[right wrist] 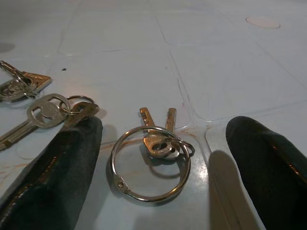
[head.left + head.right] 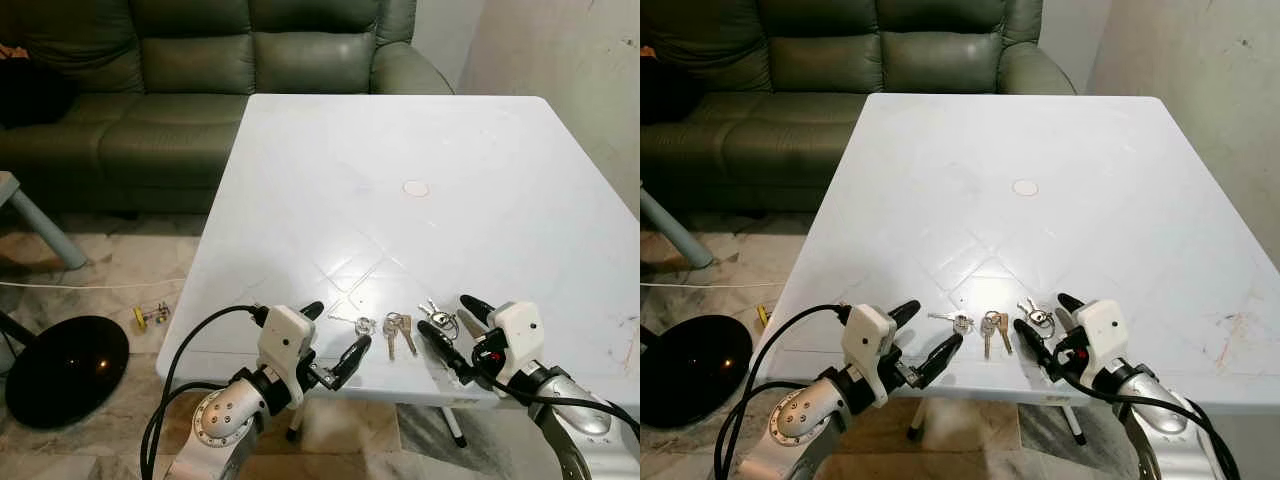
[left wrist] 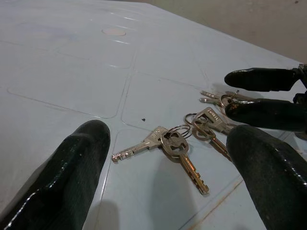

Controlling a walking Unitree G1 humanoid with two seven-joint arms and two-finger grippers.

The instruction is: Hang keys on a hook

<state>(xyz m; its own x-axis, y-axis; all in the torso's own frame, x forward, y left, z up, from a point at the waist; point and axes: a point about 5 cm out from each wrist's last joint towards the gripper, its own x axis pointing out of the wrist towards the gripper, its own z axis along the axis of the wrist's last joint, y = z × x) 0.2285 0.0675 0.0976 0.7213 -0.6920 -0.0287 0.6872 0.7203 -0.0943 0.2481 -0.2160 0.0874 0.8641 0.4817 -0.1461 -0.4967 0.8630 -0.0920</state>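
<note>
Three bunches of keys (image 2: 398,328) lie flat near the table's (image 2: 400,180) front edge. The right gripper (image 2: 455,322) (fingers spread, empty) straddles the ringed bunch (image 1: 152,162); the left gripper (image 2: 336,335), also spread, flanks the leftmost keys (image 3: 160,143).

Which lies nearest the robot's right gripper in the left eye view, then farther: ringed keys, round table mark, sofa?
1. Ringed keys, between the right gripper's open fingers.
2. Round mark, mid-table.
3. Sofa, beyond the table's far edge.
</note>
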